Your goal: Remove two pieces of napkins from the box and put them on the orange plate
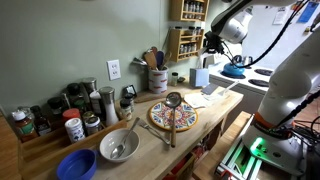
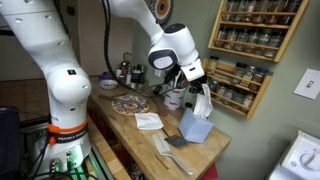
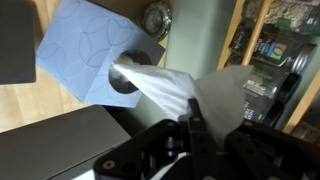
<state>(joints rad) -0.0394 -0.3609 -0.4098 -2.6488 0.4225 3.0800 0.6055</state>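
Note:
A light blue napkin box point(image 3: 85, 50) stands on the wooden counter; it shows in both exterior views point(image 1: 200, 76) point(image 2: 196, 127). A white napkin point(image 3: 185, 92) stretches up out of its round opening. My gripper point(image 3: 195, 128) is shut on the upper end of this napkin, just above the box point(image 2: 196, 88) point(image 1: 212, 45). Another white napkin point(image 2: 149, 121) lies flat on the counter between the box and the plate, also seen in an exterior view point(image 1: 197, 100). The orange patterned plate point(image 1: 180, 122) point(image 2: 130, 103) sits mid-counter with no napkin on it.
A ladle point(image 1: 173, 103) rests across the plate. A white bowl point(image 1: 119, 146) and a blue bowl point(image 1: 76, 165) stand nearby. Jars and bottles point(image 1: 75, 110) line the wall. A utensil holder point(image 1: 157, 77) and a spice rack point(image 2: 250, 40) are close to the box. A spatula point(image 2: 170, 148) lies by the counter edge.

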